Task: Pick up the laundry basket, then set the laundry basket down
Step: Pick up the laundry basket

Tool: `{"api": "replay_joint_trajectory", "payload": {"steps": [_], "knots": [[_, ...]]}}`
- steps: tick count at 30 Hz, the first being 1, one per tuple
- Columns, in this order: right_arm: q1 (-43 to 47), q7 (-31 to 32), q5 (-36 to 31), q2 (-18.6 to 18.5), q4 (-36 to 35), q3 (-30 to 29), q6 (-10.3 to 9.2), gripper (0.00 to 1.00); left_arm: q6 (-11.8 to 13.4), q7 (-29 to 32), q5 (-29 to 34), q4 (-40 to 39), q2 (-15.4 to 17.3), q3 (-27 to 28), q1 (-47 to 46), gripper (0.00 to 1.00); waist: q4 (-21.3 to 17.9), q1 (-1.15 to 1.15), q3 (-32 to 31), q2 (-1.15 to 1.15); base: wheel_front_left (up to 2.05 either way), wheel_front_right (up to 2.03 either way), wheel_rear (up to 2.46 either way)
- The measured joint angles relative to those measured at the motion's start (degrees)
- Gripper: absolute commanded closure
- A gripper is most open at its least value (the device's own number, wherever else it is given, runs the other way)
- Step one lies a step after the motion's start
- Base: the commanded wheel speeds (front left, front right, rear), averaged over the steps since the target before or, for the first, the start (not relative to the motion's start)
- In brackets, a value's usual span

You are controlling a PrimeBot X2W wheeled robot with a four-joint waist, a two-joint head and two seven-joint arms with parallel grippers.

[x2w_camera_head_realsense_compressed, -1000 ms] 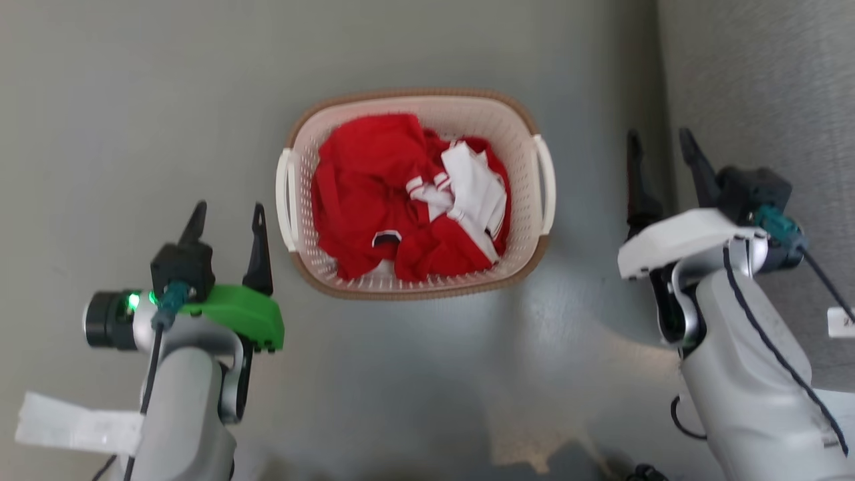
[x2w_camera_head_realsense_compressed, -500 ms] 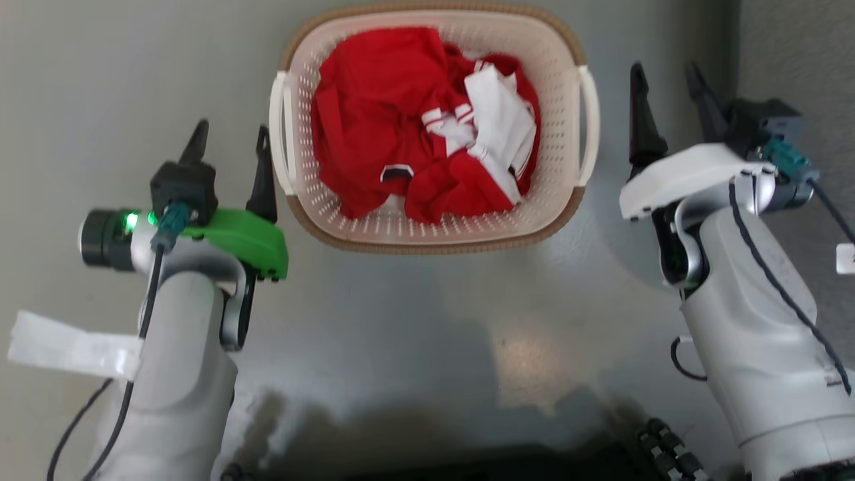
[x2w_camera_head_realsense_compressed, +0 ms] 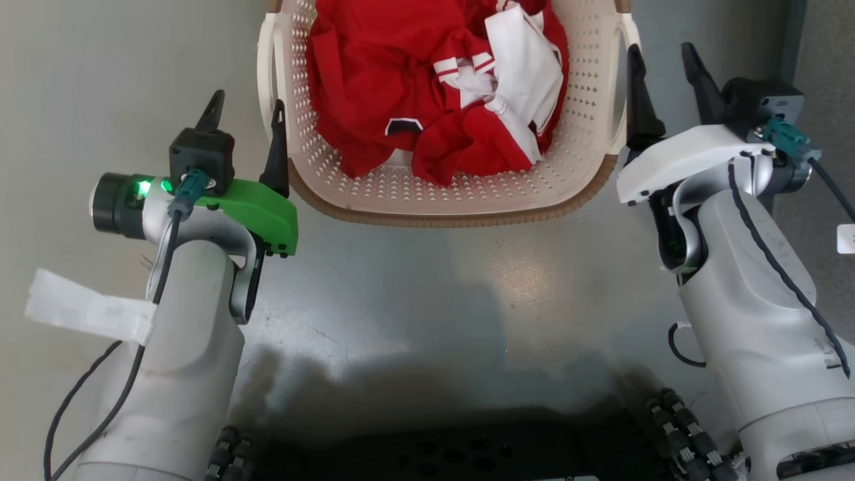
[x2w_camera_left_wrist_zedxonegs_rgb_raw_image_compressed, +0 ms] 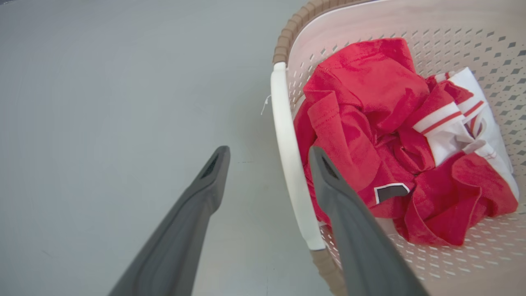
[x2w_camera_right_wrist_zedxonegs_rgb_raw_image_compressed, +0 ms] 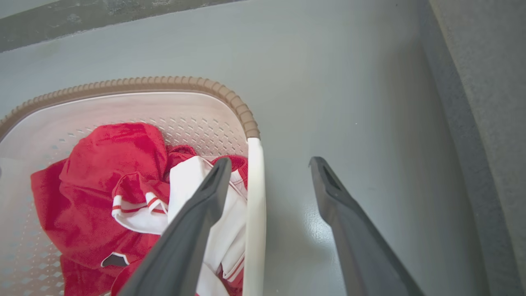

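The left hand [x2w_camera_head_realsense_compressed: 248, 100] is spread open, one finger on either side of the left handle [x2w_camera_left_wrist_zedxonegs_rgb_raw_image_compressed: 289, 156] of the laundry basket [x2w_camera_head_realsense_compressed: 434, 194]. The basket sits on the grey floor [x2w_camera_head_realsense_compressed: 414, 287] and holds red and white clothes [x2w_camera_head_realsense_compressed: 394, 73]. The right hand [x2w_camera_head_realsense_compressed: 659, 50], also released, straddles the right handle [x2w_camera_right_wrist_zedxonegs_rgb_raw_image_compressed: 254, 197].

Noted cream perforated plastic, low sheen, for the laundry basket [x2w_camera_head_realsense_compressed: 578, 147]; brown rim band [x2w_camera_head_realsense_compressed: 467, 217] ribbed, woven-look, matt; handle [x2w_camera_left_wrist_zedxonegs_rgb_raw_image_compressed: 287, 164] smooth glossy white plastic. Inside, red garment [x2w_camera_head_realsense_compressed: 374, 80] of soft matt cloth, creased, with white panels. Floor [x2w_camera_head_realsense_compressed: 434, 300] smooth grey, softly reflective. Fingers [x2w_camera_left_wrist_zedxonegs_rgb_raw_image_compressed: 193, 222] dark matt plastic. Wrist cover [x2w_camera_head_realsense_compressed: 254, 207] satin green plastic. Forearm shell [x2w_camera_head_realsense_compressed: 194, 321] smooth pale plastic. Grey side strip [x2w_camera_right_wrist_zedxonegs_rgb_raw_image_compressed: 493, 82] rough, grainy.
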Motion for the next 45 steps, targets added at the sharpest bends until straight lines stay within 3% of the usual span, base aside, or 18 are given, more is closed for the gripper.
{"api": "replay_joint_trajectory", "payload": {"steps": [32, 33, 34, 35, 36, 37, 38, 39, 40, 41, 45], "knots": [[-6.18, -0.01, 3.49, -0.10, 6.60, 5.75, 0.15, 0.00, -0.45, -1.48, -4.26, 11.34, -0.34, -4.93, -9.84, 0.00, 0.16, -0.01, 5.92, 0.00, 0.00, 0.00, 0.00], [-6.50, -0.01, 3.57, -0.10, 6.93, 6.15, 0.15, 0.11, -0.44, -1.49, -4.67, 11.98, -0.41, -5.23, -10.27, 0.00, 0.17, 0.00, 5.96, 0.00, 0.00, 0.00, 0.00], [-6.69, -0.01, 3.68, -0.10, 7.12, 6.34, 0.15, 0.52, -0.44, -1.49, -4.94, 12.32, -0.44, -5.32, -10.44, 0.17, 0.17, 0.00, 5.96, 0.00, 0.00, 0.00, 0.00], [-6.83, -0.01, 3.97, -0.11, 7.33, 6.47, 0.15, 0.60, -0.44, -1.51, -5.22, 12.55, -0.51, -5.39, -10.57, 0.52, 0.18, 0.00, 5.96, 0.00, 0.00, 0.00, 0.00], [-6.91, -0.01, 3.99, -0.10, 7.60, 6.60, 0.15, 0.64, -0.44, -1.51, -5.31, 12.72, -0.55, -5.46, -10.65, 0.60, 0.18, 0.00, 5.95, 0.00, 0.00, 0.00, 0.00], [-6.96, -0.01, 4.05, -0.10, 7.89, 6.73, 0.15, 0.73, -0.44, -1.51, -5.45, 12.88, -0.59, -5.54, -10.72, 0.78, 0.18, -0.01, 5.92, 0.00, 0.00, 0.00, 0.00], [-7.00, -0.01, 4.22, -0.11, 8.16, 6.86, 0.15, 0.73, -0.44, -1.51, -5.76, 13.10, -0.62, -5.65, -10.84, 0.78, 0.17, 0.00, 5.88, 0.00, 0.00, 0.00, 0.00], [-7.07, -0.01, 4.55, -0.11, 8.48, 7.00, 0.15, 0.83, -0.44, -1.52, -6.03, 13.37, -0.62, -5.73, -10.96, 1.00, 0.16, 0.00, 5.82, 0.00, 0.00, 0.00, 0.00], [-7.11, -0.01, 4.77, -0.05, 8.73, 7.12, 0.14, 0.96, -0.44, -1.52, -6.72, 13.74, -0.65, -6.05, -11.08, 1.00, 0.15, 0.00, 5.74, 0.00, 0.00, 0.00, 0.00], [-7.28, -0.01, 5.16, 0.14, 9.02, 7.40, 0.14, 1.00, -0.44, -1.53, -7.36, 14.12, -1.08, -6.61, -11.13, 1.00, 0.14, 0.00, 5.61, 0.00, 0.00, 0.00, 0.00], [-7.50, 0.00, 6.25, 0.42, 10.72, 8.28, -0.13, 1.00, -0.20, -1.67, -8.82, 15.13, -1.41, -7.22, -11.15, 1.00, 0.07, -0.01, 4.74, 0.00, 0.00, 0.00, 0.00]]}}
